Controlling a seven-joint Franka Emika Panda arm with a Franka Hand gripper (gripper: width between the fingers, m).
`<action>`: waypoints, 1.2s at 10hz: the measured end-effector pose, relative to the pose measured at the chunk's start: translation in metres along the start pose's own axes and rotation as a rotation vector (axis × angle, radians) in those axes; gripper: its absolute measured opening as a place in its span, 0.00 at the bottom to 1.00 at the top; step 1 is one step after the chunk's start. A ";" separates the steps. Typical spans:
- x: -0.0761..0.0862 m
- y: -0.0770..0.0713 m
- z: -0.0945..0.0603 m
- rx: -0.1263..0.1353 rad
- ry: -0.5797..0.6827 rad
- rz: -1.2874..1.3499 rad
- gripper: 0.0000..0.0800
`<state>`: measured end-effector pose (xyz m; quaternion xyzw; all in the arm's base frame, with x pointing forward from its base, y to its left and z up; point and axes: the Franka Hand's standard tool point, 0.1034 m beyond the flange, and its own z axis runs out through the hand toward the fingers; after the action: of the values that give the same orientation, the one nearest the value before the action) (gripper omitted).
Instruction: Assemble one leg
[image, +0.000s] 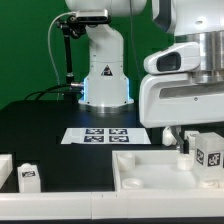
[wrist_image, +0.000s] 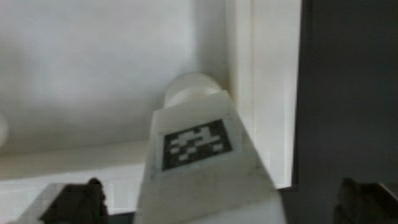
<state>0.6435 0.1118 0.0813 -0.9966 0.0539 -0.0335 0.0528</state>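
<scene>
The gripper (wrist_image: 217, 205) hangs wide open astride the leg (wrist_image: 196, 140), fingertips clear of it on both sides; the leg stands directly below, seemingly in a corner of the white square part (image: 145, 175), apparently not yet grasped or fastened

The exterior view shows two tagged legs, a leg (image: 28, 177) at that view's left and a leg (image: 210, 152) at its right. It also shows one large white tray part (image: 140, 172), one marker board (image: 100, 134) and one robot arm (image: 105, 60). The wrist view shows one leg (wrist_image: 196, 150) bearing one tag (wrist_image: 196, 141), and one tool (wrist_image: 219, 200) with two fingertips (wrist_image: 75, 200).
</scene>
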 end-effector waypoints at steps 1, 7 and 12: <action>0.000 0.000 0.000 0.000 0.000 0.029 0.66; 0.001 0.007 0.002 0.021 0.012 0.531 0.36; -0.001 0.010 0.003 0.086 -0.036 1.237 0.36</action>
<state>0.6417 0.1025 0.0776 -0.7782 0.6192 0.0179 0.1036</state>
